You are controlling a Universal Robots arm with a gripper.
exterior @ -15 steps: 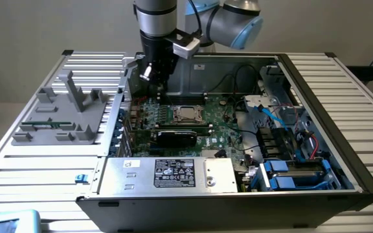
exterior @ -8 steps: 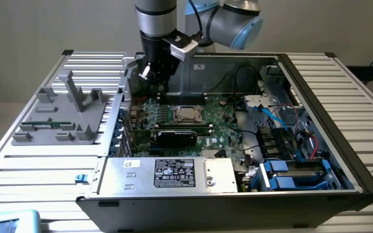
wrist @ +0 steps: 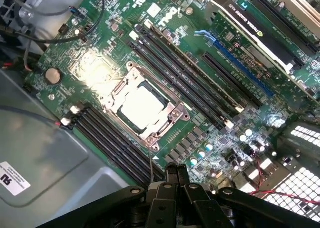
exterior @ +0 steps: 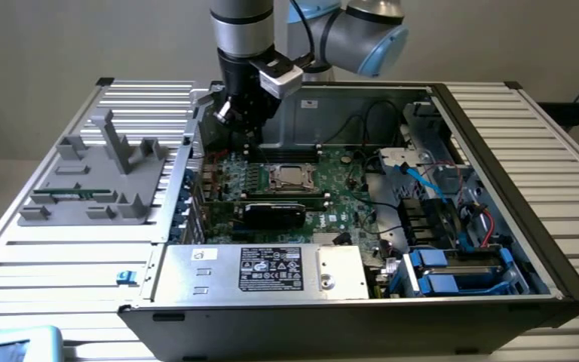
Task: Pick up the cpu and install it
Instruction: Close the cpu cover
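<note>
We note arm (exterior: pixel 242 30) standing vertical, elbow joint bent behind it, wrist aimed down; gripper (wrist: pixel 177 172) points downward, fingers (wrist: pixel 171 180) pressed together, tips touching.

A slatted silver metal table (exterior: pixel 58 256) spans the exterior view. An open computer case (exterior: pixel 350 328) sits on it from the centre to the lower right. At left middle, a grey plastic fixture (exterior: pixel 99 185) with upright posts rests on the slats just beside the case. A small blue clip (exterior: pixel 124 277) sits lower left.
</note>
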